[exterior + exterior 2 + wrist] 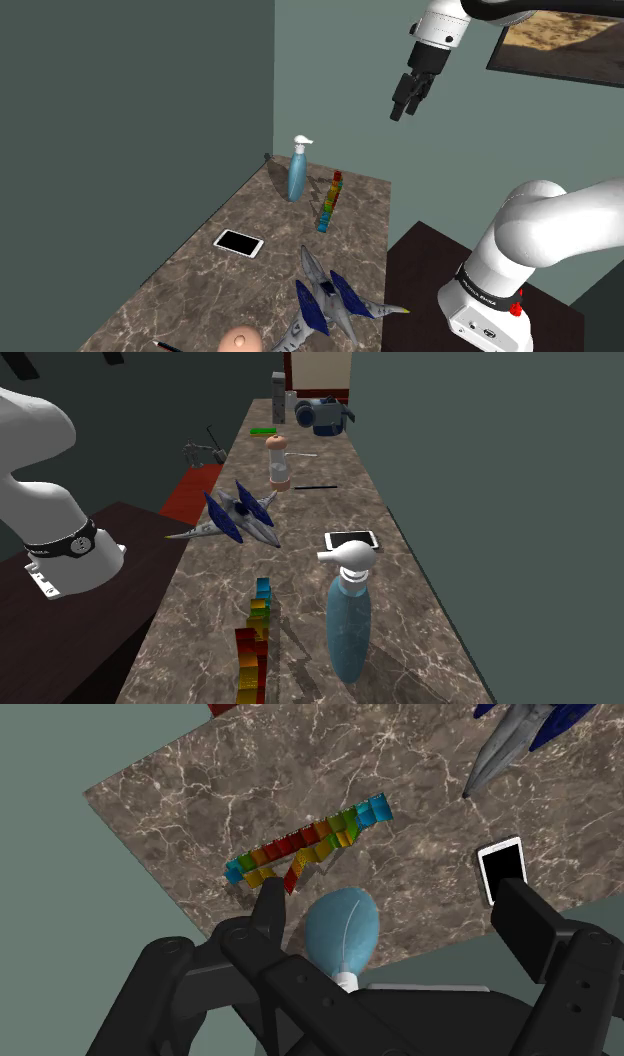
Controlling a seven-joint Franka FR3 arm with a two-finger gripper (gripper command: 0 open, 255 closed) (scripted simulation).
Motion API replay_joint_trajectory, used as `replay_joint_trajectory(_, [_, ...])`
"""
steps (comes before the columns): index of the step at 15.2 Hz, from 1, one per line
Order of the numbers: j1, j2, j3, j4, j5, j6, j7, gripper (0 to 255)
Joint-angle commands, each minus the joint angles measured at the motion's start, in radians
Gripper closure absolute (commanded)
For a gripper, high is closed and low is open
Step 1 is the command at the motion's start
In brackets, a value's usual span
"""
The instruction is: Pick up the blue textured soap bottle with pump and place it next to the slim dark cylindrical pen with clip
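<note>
- Blue soap bottle (297,176) with a white pump stands upright on the brown marble counter (200,290), at the far corner near the grey-green wall.
- Rainbow block column (330,203) stands just beside it, on the shoulder view's right, not touching.
- Gripper (403,108) hangs high above that end of the counter, well clear of the bottle and pointing down.
- Wrist view: the black fingers (520,919) stand apart with nothing clasped, so the tool is released. The bottle's pump top sits below, between the fingers and closer to one of them, with no contact.
- White-framed phone (239,243) lies flat mid-counter. A blue and grey toy jet (330,305) sits nearer the stand (420,260).
- Slim dark pen (315,485) lies flat further down the counter, past the phone and the jet in the second exterior view, well apart from the bottle.
- Peach-capped bottle (279,462) stands upright just beside the pen, on the second exterior view's left.
- Shoulder view: the pen's tip shows at the lower edge, near the peach cap.
- White arm (540,230) rises from the dark stand.
</note>
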Motion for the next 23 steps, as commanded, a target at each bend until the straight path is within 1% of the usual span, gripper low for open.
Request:
replay_joint_trajectory(1, [0.0, 0.0, 0.0, 0.0, 0.0, 0.0, 0.0, 0])
replay_joint_trajectory(7, [0.01, 0.242, -0.018, 0.086, 0.011, 0.123, -0.042, 0])
replay_joint_trajectory(12, [0.02, 0.449, -0.03, 0.194, 0.026, 0.194, -0.078, 0])
replay_joint_trajectory(18, [0.028, 0.698, -0.038, 0.367, 0.051, 0.236, -0.12, 0])
replay_joint_trajectory(23, [0.03, 0.91, -0.037, 0.55, 0.072, 0.236, -0.15, 0])
